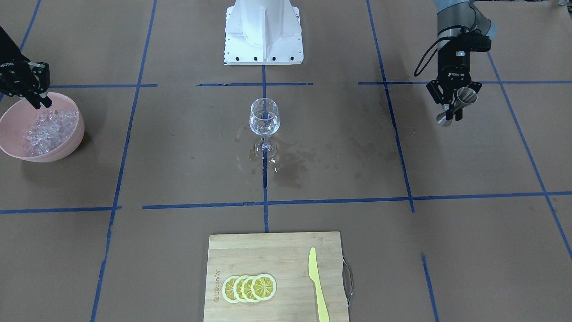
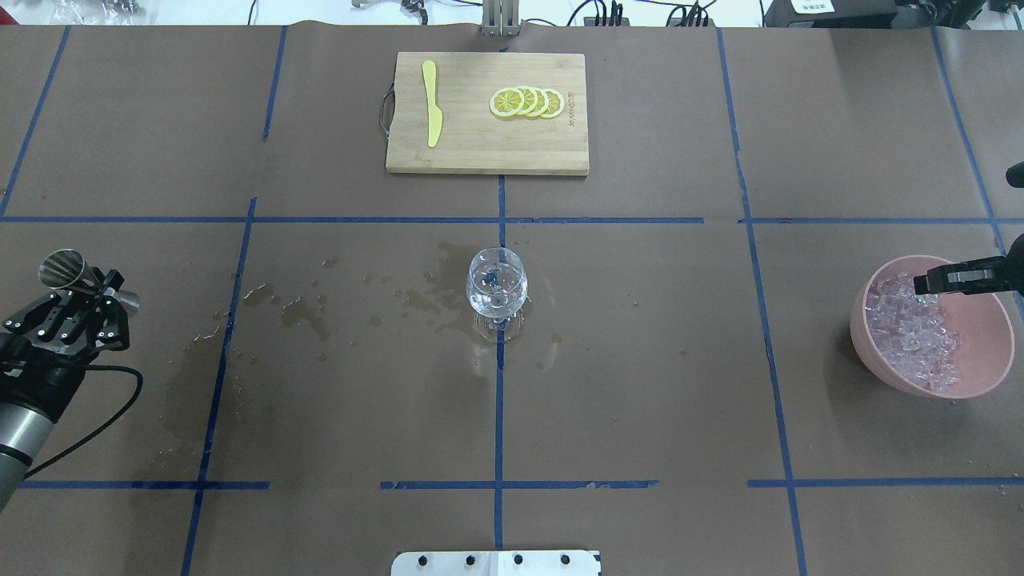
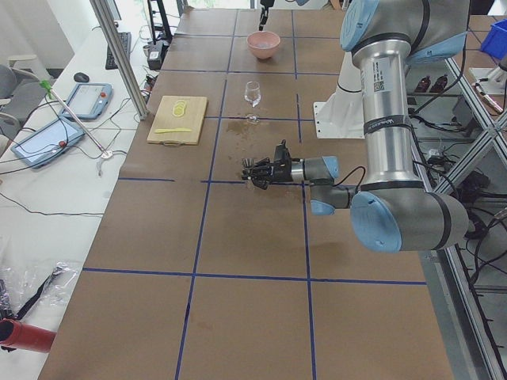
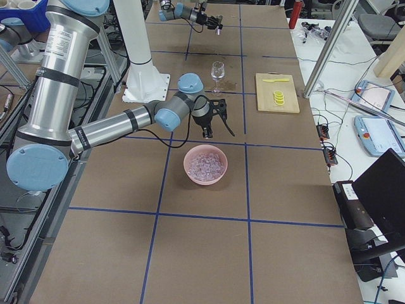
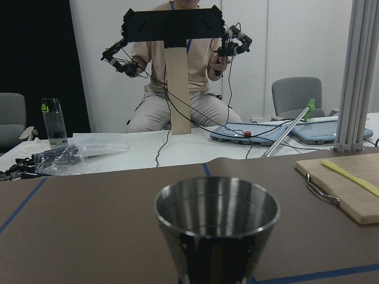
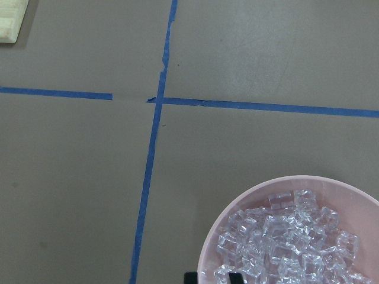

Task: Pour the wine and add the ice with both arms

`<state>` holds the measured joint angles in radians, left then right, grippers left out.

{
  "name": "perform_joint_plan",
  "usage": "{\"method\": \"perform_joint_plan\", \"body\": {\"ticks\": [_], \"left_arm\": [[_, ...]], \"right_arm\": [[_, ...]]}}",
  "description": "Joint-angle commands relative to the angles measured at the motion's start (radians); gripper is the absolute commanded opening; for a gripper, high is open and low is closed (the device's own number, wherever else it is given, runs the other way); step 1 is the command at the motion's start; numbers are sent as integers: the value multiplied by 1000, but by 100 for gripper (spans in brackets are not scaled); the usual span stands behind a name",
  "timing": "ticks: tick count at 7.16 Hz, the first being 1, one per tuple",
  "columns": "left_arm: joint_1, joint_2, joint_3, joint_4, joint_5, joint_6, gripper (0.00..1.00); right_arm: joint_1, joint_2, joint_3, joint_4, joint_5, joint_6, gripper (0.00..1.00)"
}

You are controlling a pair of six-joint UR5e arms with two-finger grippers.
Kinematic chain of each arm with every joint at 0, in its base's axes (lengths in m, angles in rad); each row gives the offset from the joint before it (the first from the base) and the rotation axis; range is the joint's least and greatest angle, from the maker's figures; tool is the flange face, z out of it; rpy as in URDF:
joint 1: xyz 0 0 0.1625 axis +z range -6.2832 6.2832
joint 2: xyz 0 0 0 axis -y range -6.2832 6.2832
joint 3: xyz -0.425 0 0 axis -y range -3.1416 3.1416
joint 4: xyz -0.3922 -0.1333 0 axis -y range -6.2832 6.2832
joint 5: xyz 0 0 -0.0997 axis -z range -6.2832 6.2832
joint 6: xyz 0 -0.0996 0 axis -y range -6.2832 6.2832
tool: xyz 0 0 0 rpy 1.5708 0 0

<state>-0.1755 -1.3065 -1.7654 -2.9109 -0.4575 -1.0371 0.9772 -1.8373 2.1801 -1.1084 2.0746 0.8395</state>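
My left gripper (image 2: 100, 292) is shut on the waist of a steel jigger (image 2: 64, 268) and holds it tilted above the table's left side. It also shows in the front view (image 1: 453, 109), and the jigger (image 5: 216, 228) fills the left wrist view. A wine glass (image 2: 496, 282) with clear liquid stands at the table's middle. My right gripper (image 2: 928, 282) hovers over a pink bowl (image 2: 992, 352) heaped with ice (image 2: 912, 332). Its fingertips (image 6: 189, 277) stand a small gap apart, above the ice (image 6: 284, 242), with an ice cube between them.
A bamboo cutting board (image 2: 480, 152) lies at the far middle with lemon slices (image 2: 528, 102) and a yellow knife (image 2: 432, 112). Wet spill marks (image 2: 304, 312) spread left of the glass. The white base block (image 1: 263, 31) stands at the robot's side.
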Motion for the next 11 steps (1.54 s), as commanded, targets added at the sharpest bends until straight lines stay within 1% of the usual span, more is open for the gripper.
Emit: {"method": "perform_joint_plan", "body": {"ticks": [1, 2, 3, 7, 9, 11], "left_arm": [[68, -96, 97, 6, 98, -41, 0], [82, -120, 139, 4, 127, -75, 0], [100, -123, 150, 4, 144, -86, 0], [132, -160, 181, 4, 149, -87, 0], [133, -186, 228, 4, 174, -87, 0], [134, -186, 228, 6, 175, -74, 0]], "right_arm": [[12, 1, 21, 5, -1, 27, 0], [14, 0, 24, 33, -2, 47, 0], [14, 0, 23, 62, 2, 73, 0], [15, 21, 33, 64, -1, 93, 0], [15, 36, 35, 64, -1, 124, 0], [15, 38, 41, 64, -1, 128, 0]]}}
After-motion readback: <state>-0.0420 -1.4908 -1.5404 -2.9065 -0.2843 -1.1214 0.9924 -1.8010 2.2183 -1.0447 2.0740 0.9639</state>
